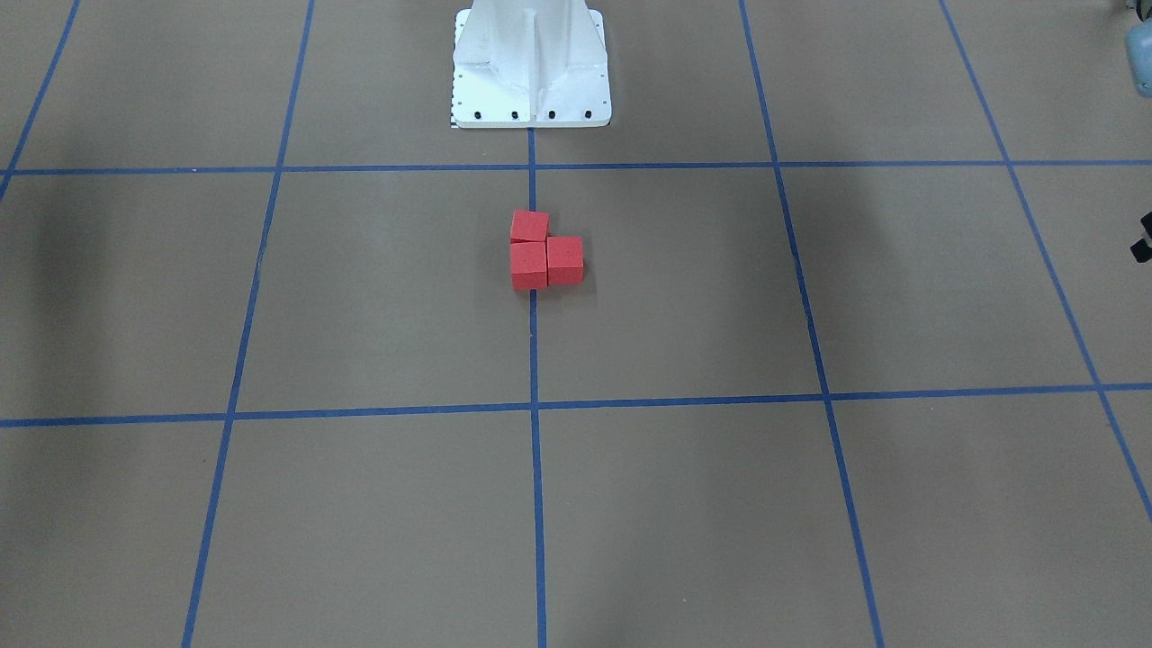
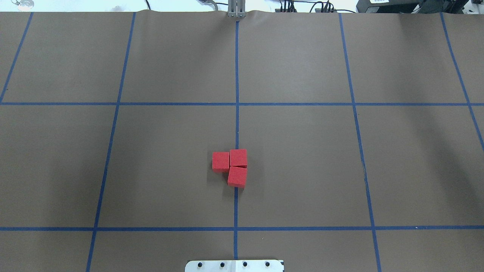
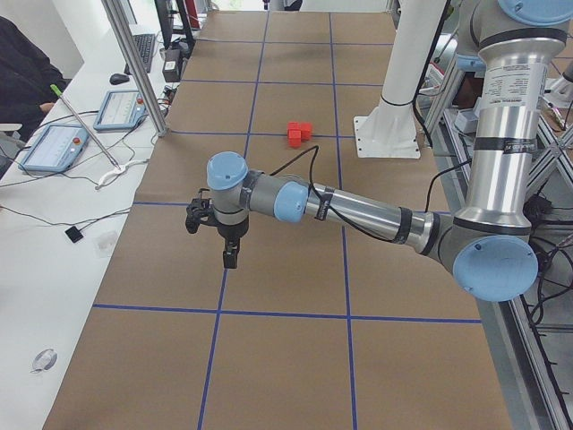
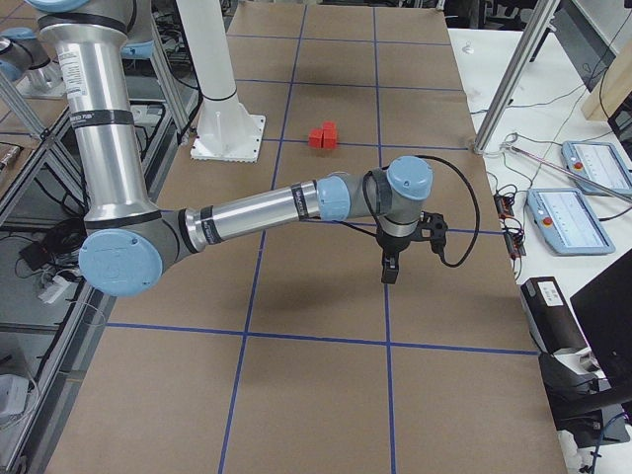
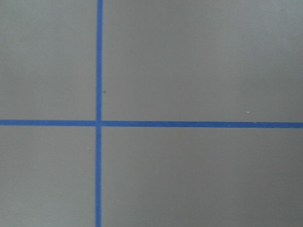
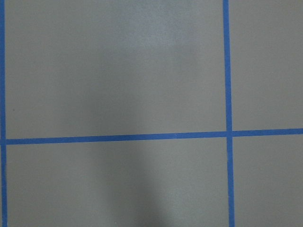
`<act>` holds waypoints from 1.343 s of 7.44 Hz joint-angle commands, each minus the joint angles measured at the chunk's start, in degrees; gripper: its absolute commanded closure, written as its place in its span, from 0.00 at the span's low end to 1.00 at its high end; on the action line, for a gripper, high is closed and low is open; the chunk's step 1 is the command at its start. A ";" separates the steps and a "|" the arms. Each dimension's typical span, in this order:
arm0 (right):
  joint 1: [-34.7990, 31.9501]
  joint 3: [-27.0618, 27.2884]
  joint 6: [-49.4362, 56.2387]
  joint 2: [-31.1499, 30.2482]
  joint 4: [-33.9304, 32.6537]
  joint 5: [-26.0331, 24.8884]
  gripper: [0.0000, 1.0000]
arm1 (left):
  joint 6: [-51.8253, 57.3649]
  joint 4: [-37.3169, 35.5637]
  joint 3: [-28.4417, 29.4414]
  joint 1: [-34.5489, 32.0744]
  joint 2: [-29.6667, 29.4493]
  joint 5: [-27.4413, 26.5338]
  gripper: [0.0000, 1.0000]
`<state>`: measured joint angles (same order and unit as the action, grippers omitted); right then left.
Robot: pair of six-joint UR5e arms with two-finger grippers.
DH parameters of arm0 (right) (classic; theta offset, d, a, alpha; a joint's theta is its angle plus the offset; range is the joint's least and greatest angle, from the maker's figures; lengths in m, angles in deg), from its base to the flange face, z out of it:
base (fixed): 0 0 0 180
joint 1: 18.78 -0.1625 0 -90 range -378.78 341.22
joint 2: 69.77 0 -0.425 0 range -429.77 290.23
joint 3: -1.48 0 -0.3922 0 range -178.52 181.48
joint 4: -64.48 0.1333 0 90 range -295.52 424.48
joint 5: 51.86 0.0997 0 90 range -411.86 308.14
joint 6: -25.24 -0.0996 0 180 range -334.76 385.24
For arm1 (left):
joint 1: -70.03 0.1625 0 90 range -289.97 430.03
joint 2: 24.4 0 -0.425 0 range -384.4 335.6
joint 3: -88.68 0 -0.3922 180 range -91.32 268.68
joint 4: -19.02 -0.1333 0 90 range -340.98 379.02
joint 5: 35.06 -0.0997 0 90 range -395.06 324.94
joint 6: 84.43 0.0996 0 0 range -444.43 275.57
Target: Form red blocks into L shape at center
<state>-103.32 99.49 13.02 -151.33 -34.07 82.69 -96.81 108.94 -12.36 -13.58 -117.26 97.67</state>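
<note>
Three red blocks sit touching in an L shape on the brown surface, over the middle blue tape line (image 2: pixel 236 128). In the overhead view one block (image 2: pixel 221 161) lies left of the corner block (image 2: pixel 238 158), and the third (image 2: pixel 237 176) lies nearer the robot. They also show in the front view (image 1: pixel 529 266), the exterior left view (image 3: pixel 299 133) and the exterior right view (image 4: pixel 323 135). My left gripper (image 3: pixel 230 258) hangs over the table's left end, far from the blocks. My right gripper (image 4: pixel 390 269) hangs over the right end. I cannot tell whether either is open or shut.
The white robot base (image 1: pixel 531 63) stands behind the blocks and its plate (image 2: pixel 234 265) shows at the overhead view's near edge. Benches with control tablets (image 3: pixel 54 148) (image 4: pixel 583 212) and metal posts stand along the table's side opposite the robot base. Both wrist views show only brown surface and tape lines.
</note>
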 commanded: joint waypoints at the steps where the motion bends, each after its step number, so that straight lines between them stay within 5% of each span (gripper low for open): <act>1: -0.45 -1.24 0.79 -0.27 0.21 0.01 0.01 | 0.70 -0.44 0.23 -0.94 -1.17 0.78 0.00; 4: -0.27 -1.68 0.71 -1.59 0.29 -0.16 0.01 | 0.08 -5.86 3.21 -1.03 -6.35 0.78 0.00; 10: 1.05 0.25 0.27 -2.29 0.29 0.28 0.01 | 0.08 -6.34 2.17 -0.42 -0.84 5.08 0.00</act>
<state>-102.42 99.11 13.33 -153.08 -33.80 82.89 -96.77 102.01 -9.74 -14.37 -119.78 102.41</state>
